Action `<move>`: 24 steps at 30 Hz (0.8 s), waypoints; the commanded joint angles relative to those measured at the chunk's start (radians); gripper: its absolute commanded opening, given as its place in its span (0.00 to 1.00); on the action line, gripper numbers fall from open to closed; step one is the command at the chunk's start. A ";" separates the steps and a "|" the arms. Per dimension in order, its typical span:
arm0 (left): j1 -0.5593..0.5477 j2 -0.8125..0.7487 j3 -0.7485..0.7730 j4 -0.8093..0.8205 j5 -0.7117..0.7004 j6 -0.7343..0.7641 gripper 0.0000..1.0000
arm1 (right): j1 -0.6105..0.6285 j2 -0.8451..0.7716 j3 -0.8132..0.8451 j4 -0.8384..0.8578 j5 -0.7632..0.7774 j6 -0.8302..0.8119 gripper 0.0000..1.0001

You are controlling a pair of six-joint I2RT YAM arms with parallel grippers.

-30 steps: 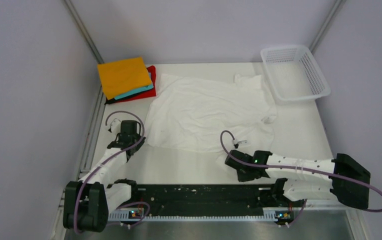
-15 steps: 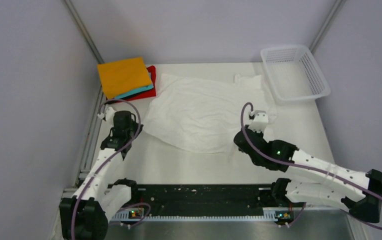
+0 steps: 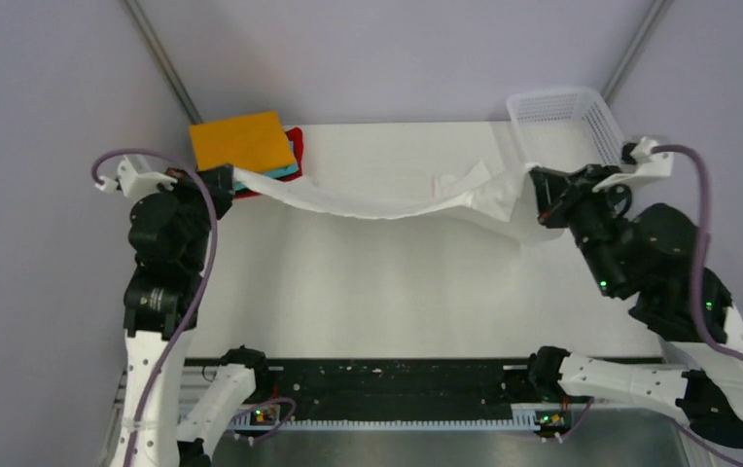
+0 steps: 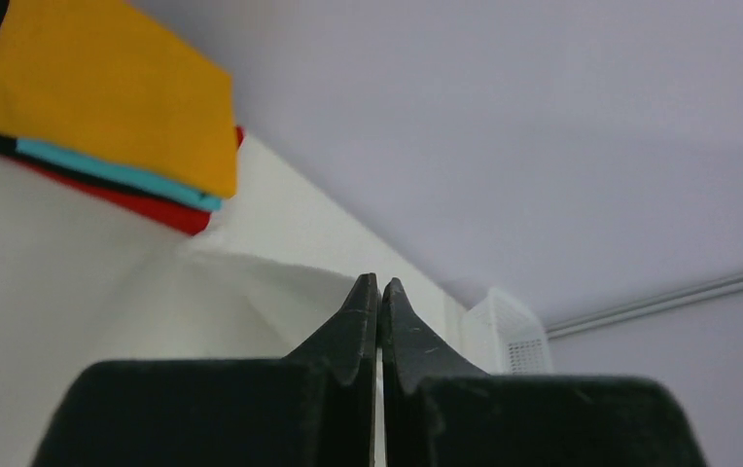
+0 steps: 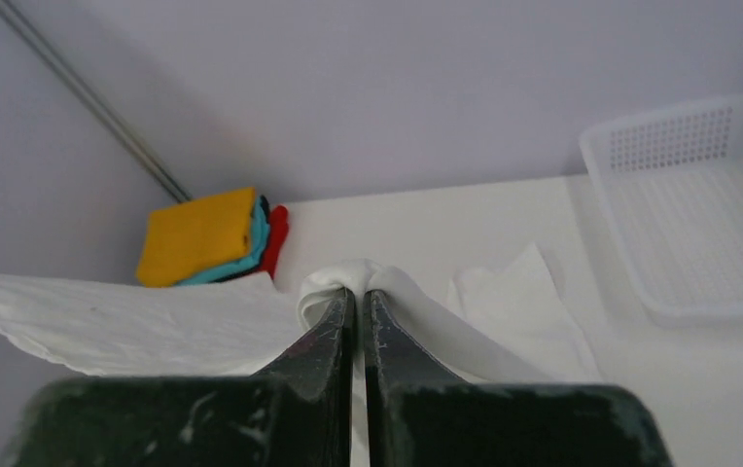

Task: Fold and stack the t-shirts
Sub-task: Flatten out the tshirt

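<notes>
The jaws of the left gripper are pressed together, pinching the left end of the white t-shirt at the far left of the worktop. In the left wrist view their tips meet with no gap, and the pale cloth lies just beyond them. Just behind this gripper, in the far left corner, sits the folded stack, with the orange t-shirt on top, the teal t-shirt under it and the red t-shirt at the bottom. From the left jaws the white t-shirt runs rightward as a narrow, sagging band, raised at both ends. I cannot tell whether its middle touches the worktop. The jaws of the right gripper are also closed, nipping a bunched fold of the shirt's right end, with a loose flap hanging below. Just beyond, at the far right, stands the white mesh basket.
</notes>
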 commanded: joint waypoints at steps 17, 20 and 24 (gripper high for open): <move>-0.001 0.016 0.654 -0.145 -0.064 0.196 0.00 | -0.008 0.364 0.939 -0.045 -0.321 -0.421 0.00; -0.001 0.055 0.548 -0.109 -0.104 0.197 0.00 | -0.009 0.373 0.787 0.140 -0.079 -0.613 0.00; -0.001 0.153 0.378 -0.041 -0.204 0.169 0.00 | -0.058 0.357 0.427 0.657 0.141 -0.936 0.00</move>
